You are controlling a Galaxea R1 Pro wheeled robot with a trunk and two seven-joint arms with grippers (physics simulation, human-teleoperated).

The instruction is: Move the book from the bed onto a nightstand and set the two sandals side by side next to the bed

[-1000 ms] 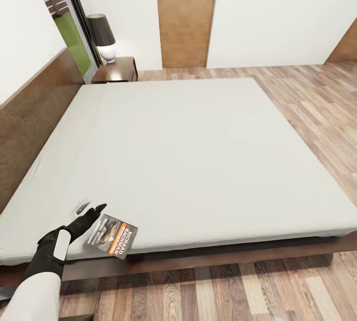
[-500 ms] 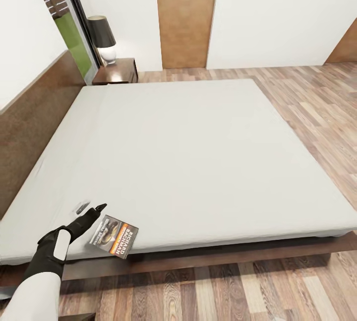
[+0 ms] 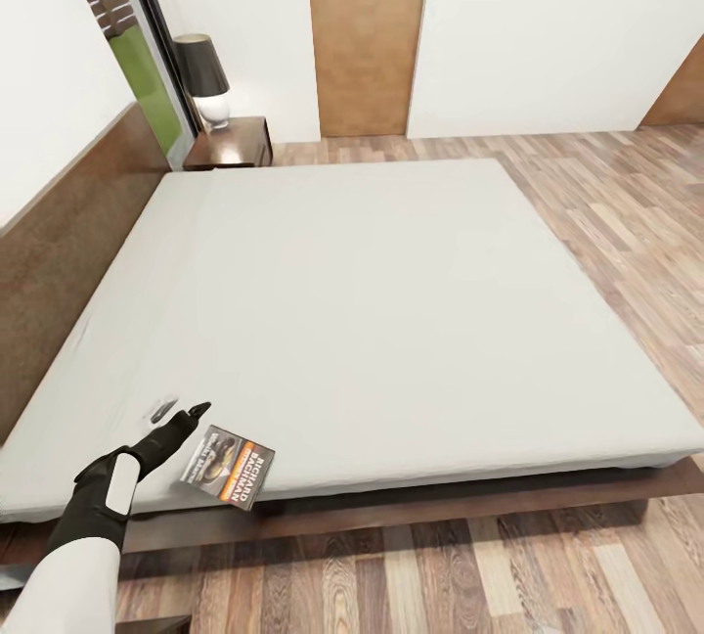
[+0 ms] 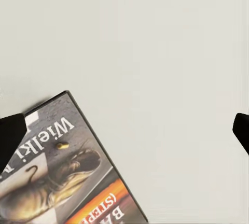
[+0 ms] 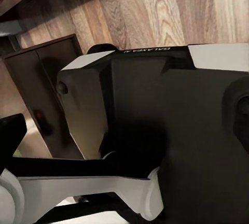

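The book point(image 3: 227, 467), dark grey with an orange title band, lies flat at the near left corner of the bed point(image 3: 372, 301), one corner over the mattress edge. My left gripper point(image 3: 181, 412) hovers just left of it, open. In the left wrist view the book point(image 4: 62, 177) lies beside one black fingertip point(image 4: 10, 137), and the left gripper point(image 4: 124, 133) holds nothing. My right gripper point(image 5: 124, 136) faces my own trunk, one fingertip point(image 5: 10, 133) far out at the frame edge. The nightstand point(image 3: 233, 142) with its lamp stands at the bed's far left corner. The sandals are out of view.
A dark brown headboard point(image 3: 68, 252) runs along the bed's left side. Behind the nightstand are a tall window point(image 3: 147, 76) and a tan door point(image 3: 364, 27). Wood-plank floor point(image 3: 626, 213) lies right of the bed and in front of it.
The head view has drifted a little, so everything sits slightly lower in the picture. The left gripper and the book keep their places relative to each other.
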